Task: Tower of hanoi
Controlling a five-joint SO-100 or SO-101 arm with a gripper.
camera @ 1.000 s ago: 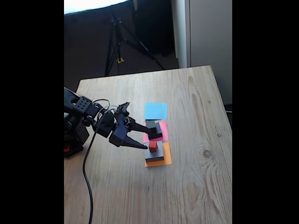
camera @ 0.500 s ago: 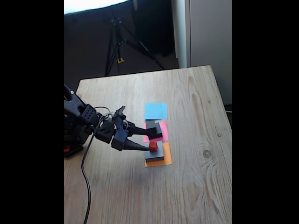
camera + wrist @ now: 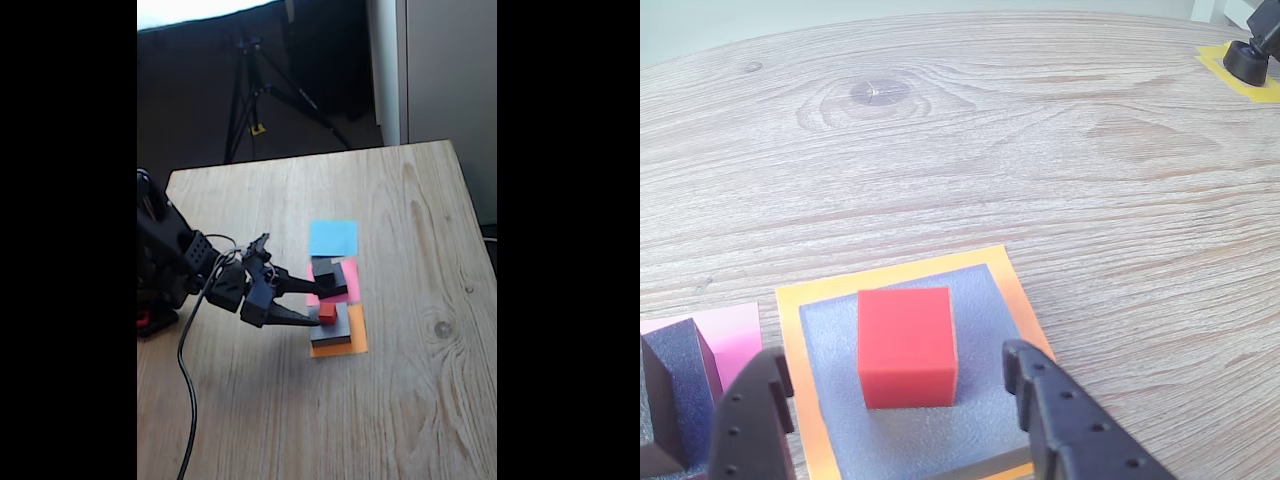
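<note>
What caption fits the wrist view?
Open end effector straddles the red cube on the grey block.

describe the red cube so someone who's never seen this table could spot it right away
On the wooden table lie three paper squares in a row; find the orange square at the near end in the fixed view. A flat grey block covers it, and the red cube sits on that, between the open fingers. It is the only red block; its neighbours are dark.

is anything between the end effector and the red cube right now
Nothing visible. In the wrist view the end effector is open, its fingers on either side of the red cube with only bare grey block in the gaps. The black block sits off to the left, clear.
</note>
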